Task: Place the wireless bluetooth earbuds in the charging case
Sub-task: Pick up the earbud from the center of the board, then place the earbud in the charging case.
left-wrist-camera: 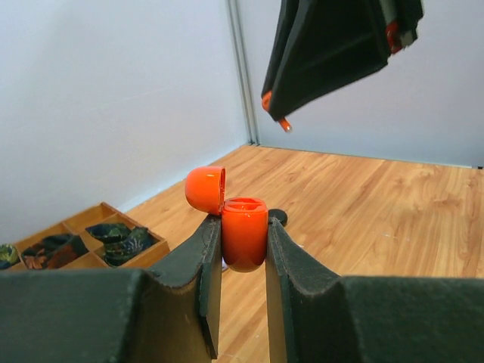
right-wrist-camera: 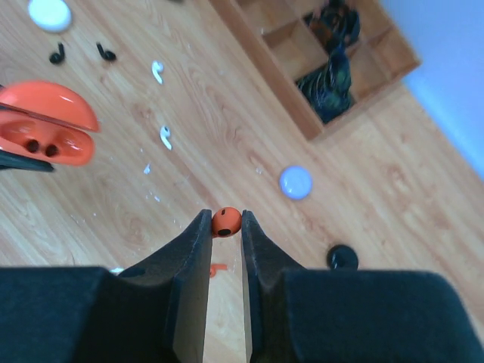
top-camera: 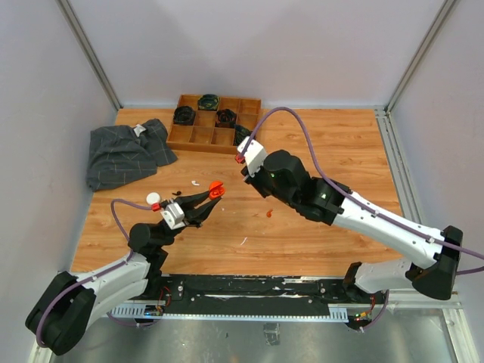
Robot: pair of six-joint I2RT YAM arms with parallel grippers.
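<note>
My left gripper (top-camera: 212,193) is shut on an orange charging case (left-wrist-camera: 244,231), held above the table with its lid (left-wrist-camera: 206,189) flipped open. My right gripper (top-camera: 243,160) hovers higher up, to the right of and beyond the case, shut on an orange earbud (right-wrist-camera: 226,221) at its fingertips. A second orange earbud (top-camera: 270,215) lies on the wood. Two white earbuds (right-wrist-camera: 157,72) (right-wrist-camera: 165,137) and two black earbuds (right-wrist-camera: 57,53) (right-wrist-camera: 106,53) lie on the table past the case (right-wrist-camera: 45,132).
A wooden compartment tray (top-camera: 200,145) holding dark bundles stands at the back. A grey cloth (top-camera: 125,151) lies at the back left. A white round case (top-camera: 153,199), a lilac one (right-wrist-camera: 296,182) and a black one (right-wrist-camera: 342,258) sit on the table.
</note>
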